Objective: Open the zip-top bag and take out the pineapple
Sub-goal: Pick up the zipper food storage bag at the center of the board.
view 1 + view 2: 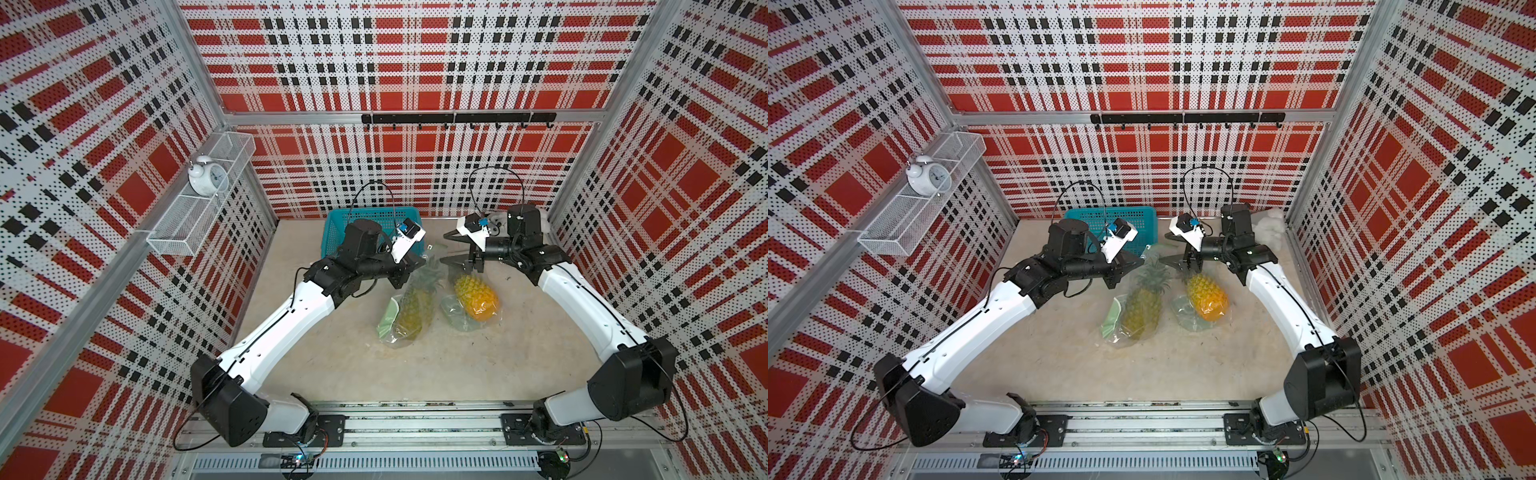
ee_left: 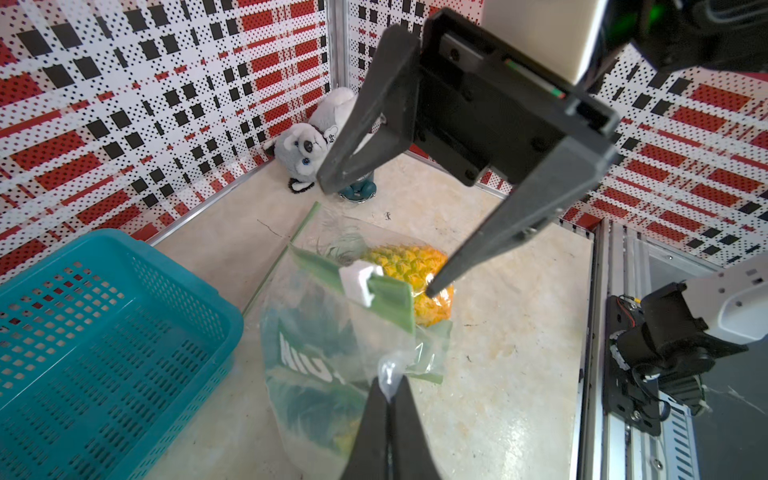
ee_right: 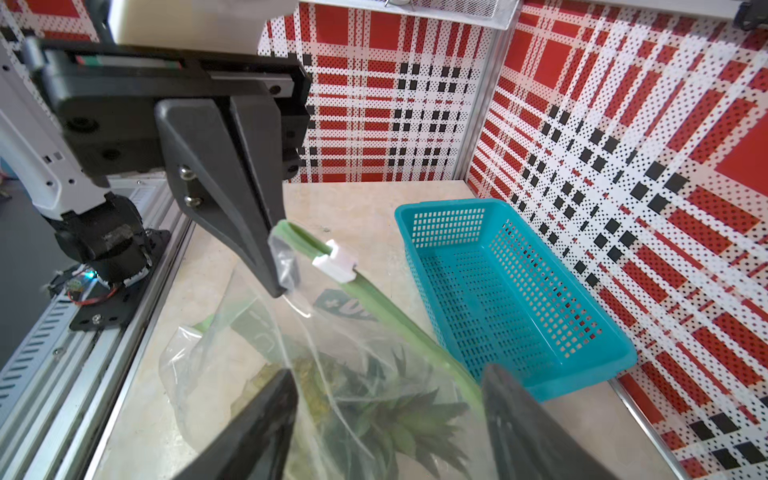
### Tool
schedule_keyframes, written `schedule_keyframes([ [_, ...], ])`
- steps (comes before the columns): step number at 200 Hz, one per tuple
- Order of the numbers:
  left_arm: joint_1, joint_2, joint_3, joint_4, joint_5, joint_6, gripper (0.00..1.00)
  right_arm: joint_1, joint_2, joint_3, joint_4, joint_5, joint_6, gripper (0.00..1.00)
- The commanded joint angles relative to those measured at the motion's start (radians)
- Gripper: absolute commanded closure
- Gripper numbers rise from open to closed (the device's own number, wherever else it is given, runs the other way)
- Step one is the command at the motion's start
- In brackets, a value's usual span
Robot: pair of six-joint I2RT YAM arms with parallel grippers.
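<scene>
A: Table (image 1: 340,361) holds two bagged pineapples, side by side, both with crowns toward the back wall. Which bag is in work?

B: The zip-top bag (image 2: 332,353) nearer the teal basket (image 3: 519,291) — its pineapple (image 1: 413,307) lies inside, long axis running front to back, crown under the bag's mouth.

A: Left gripper (image 2: 388,388)?

B: Clamped tight on a corner of clear film at the mouth, lifting that end off the table.

A: Right gripper (image 3: 388,399)?

B: Jaws parted, holding nothing — they straddle the green zip strip (image 3: 399,316) further along. The white slider (image 3: 334,259) sits near the left arm's pinch, so it lies ahead of the right jaws, along the strip.

A: Judgement?

B: Right arm is the free one; the strip's axis runs from its jaws toward the slider, so the next grasp likely follows that line
</scene>
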Motion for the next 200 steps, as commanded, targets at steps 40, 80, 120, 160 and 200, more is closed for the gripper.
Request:
schedule_keyframes([
  [40, -0.014, -0.047, -0.004, -0.029, 0.044, 0.038, 1.0, 0.006, 0.139, 0.178, -0.205, -0.093, -0.121, 0.4],
  [80, -0.016, -0.053, 0.001, -0.043, 0.043, 0.048, 1.0, 0.033, 0.213, 0.282, -0.306, -0.111, -0.202, 0.37],
  [120, -0.015, -0.064, -0.001, -0.044, 0.014, 0.051, 1.0, 0.075, 0.331, 0.448, -0.554, -0.088, -0.344, 0.53],
  [160, 0.001, -0.097, -0.031, -0.019, -0.064, 0.035, 1.0, 0.077, 0.312, 0.455, -0.603, -0.083, -0.35, 1.0],
  [200, 0.043, -0.173, -0.121, 0.072, -0.161, -0.012, 1.0, 0.106, 0.167, 0.312, -0.385, 0.009, -0.188, 1.0],
])
